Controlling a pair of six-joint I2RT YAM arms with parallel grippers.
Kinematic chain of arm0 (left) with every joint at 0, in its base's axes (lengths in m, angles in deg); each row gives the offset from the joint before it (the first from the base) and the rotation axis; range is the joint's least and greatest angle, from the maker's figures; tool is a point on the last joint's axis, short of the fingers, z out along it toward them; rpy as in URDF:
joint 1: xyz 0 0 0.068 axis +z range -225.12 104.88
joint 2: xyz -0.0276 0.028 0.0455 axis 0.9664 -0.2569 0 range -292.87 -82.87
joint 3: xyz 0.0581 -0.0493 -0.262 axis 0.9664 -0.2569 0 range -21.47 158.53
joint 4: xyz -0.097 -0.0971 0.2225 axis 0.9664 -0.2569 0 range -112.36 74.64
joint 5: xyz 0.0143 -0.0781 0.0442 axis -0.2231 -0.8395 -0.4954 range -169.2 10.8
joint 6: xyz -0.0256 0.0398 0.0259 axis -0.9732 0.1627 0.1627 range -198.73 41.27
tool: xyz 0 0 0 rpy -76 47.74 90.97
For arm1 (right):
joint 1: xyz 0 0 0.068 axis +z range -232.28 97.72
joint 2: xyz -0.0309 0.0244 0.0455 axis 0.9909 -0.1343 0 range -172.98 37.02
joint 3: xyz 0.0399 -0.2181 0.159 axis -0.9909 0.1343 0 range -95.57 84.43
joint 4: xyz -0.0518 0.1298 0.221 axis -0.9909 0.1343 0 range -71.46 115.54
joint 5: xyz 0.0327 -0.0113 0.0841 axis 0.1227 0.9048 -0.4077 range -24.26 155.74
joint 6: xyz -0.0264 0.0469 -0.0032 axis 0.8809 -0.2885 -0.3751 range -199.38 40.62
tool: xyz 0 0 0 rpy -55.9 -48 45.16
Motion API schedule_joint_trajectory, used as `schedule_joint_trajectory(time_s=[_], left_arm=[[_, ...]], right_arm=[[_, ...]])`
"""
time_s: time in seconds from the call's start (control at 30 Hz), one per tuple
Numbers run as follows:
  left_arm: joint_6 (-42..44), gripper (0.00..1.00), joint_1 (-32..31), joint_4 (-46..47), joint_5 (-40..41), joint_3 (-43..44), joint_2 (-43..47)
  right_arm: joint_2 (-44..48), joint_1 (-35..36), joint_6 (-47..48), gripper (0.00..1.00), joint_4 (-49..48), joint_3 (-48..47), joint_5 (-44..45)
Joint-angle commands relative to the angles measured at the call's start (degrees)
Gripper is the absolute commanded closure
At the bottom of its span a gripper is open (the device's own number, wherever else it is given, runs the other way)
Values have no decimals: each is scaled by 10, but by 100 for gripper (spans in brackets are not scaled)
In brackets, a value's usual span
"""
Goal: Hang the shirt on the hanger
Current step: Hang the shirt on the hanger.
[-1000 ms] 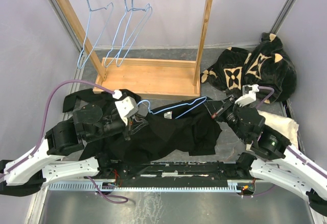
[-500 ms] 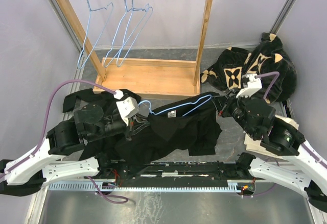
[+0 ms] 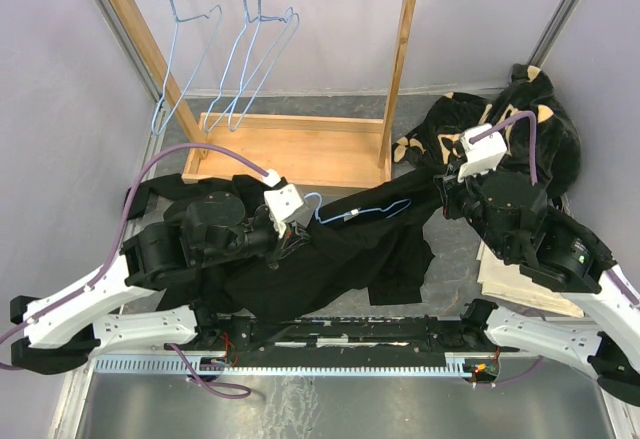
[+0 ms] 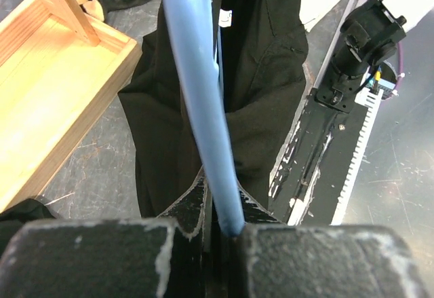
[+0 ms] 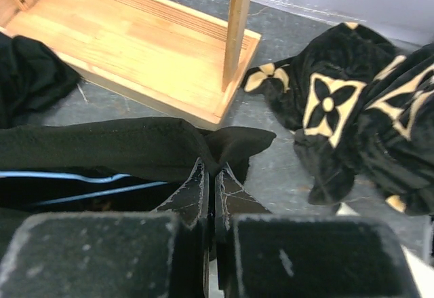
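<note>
The black shirt (image 3: 340,259) hangs stretched between my two arms above the table, with the light-blue hanger (image 3: 372,209) partly inside its collar. My left gripper (image 3: 303,231) is shut on the hanger's wire (image 4: 203,108), which runs up from between its fingertips (image 4: 220,199). Beyond the wire are the shirt (image 4: 271,74) and its white tag (image 4: 226,18). My right gripper (image 3: 440,195) is shut on a fold of the shirt's edge (image 5: 224,145); its jaws (image 5: 211,176) pinch the cloth. Two blue strands of the hanger (image 5: 68,176) show under that cloth.
The wooden rack (image 3: 290,149) stands at the back, with several blue hangers (image 3: 240,49) on its bar. A black plush garment with tan flowers (image 3: 500,129) lies at the back right. Another black garment (image 3: 160,194) lies behind the left arm. Pale cloth (image 3: 520,279) lies under the right arm.
The right gripper rose and the left one sank a little; the right one also moved toward the rack. The left one carried the hanger to the right; the right one pulled the shirt's edge back, stretching the cloth.
</note>
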Motion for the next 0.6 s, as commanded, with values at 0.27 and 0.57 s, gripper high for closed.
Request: schedule_joint_trajectory(time_s=[0.27, 0.57], left_arm=[[0, 97, -1, 13, 107, 36, -23], [64, 97, -1, 80, 116, 168, -102]], right_arm=[[-14, -10, 101, 100, 9, -75, -165], [-61, -10, 63, 100, -49, -156, -330]])
